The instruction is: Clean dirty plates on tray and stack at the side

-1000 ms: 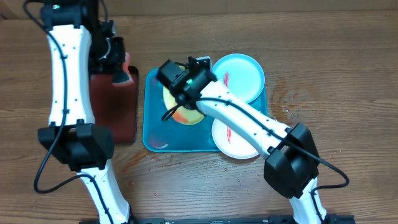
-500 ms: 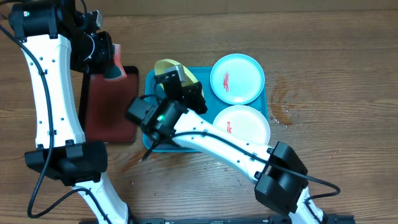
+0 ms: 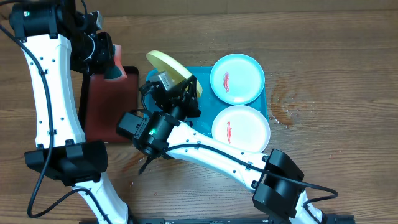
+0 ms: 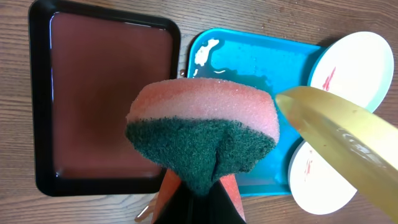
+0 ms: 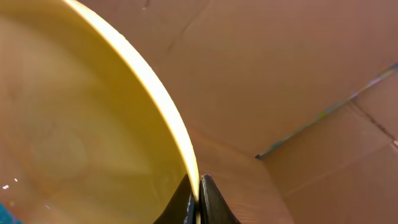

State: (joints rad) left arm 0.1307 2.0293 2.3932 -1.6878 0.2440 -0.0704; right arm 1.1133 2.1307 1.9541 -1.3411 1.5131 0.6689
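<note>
Pressure from the sponge (image 4: pixel 202 124) clamped in the left gripper (image 4: pixel 196 199) may twist the rim-pinched yellow plate (image 3: pixel 166 65) from the right gripper (image 5: pixel 198 190).

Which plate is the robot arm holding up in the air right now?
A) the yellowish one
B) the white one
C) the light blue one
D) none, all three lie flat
A: the right gripper pinches the rim of the yellow-green plate, tilted above the tray, while the cyan plate and white plate lie flat.
</note>
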